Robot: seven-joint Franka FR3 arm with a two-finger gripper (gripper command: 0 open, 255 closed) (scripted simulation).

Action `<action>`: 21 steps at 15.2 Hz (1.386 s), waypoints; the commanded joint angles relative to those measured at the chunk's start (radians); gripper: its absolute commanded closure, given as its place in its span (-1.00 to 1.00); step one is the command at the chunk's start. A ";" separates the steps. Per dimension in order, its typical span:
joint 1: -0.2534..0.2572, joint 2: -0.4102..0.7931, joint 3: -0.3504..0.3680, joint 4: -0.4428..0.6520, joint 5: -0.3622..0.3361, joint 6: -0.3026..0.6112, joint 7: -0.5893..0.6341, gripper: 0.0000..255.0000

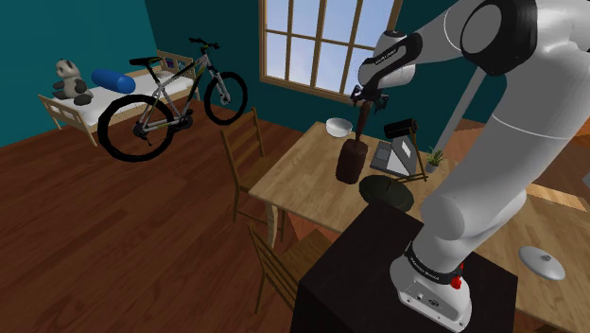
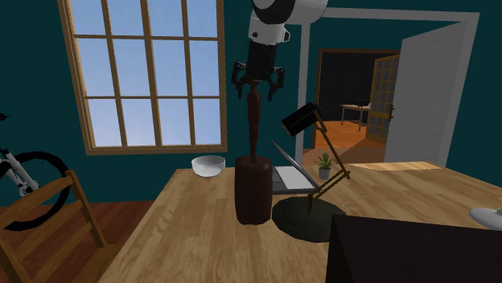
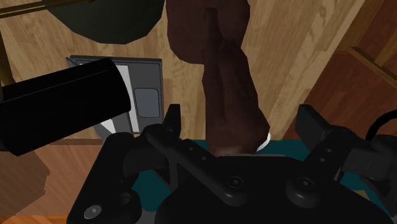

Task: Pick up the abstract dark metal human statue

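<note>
- Dark brown statue [image 2: 253, 189] stands upright near the middle of the table [image 2: 185, 237], just beside a laptop [image 2: 291, 178].
- We note the gripper [image 2: 258, 88] spread, straddling its top, not touching.

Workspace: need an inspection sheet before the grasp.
Surface: light wooden table.
Job's things: dark brown statue upright on the table, thin stem above a wider base.
Clutter: white bowl, open laptop, black desk lamp, small potted plant, all near the statue.
Tool: open, fingers either side of the statue's top, not touching.
Cables: nothing seen on the table.
Surroundings: wooden chairs, bicycle, window, open door.
</note>
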 commanded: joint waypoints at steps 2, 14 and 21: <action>-0.001 0.010 -0.001 -0.005 0.003 0.016 -0.001 -1.00; 0.000 -0.004 0.000 0.007 0.001 -0.010 -0.002 1.00; 0.003 -0.046 0.002 0.057 -0.003 -0.102 -0.008 1.00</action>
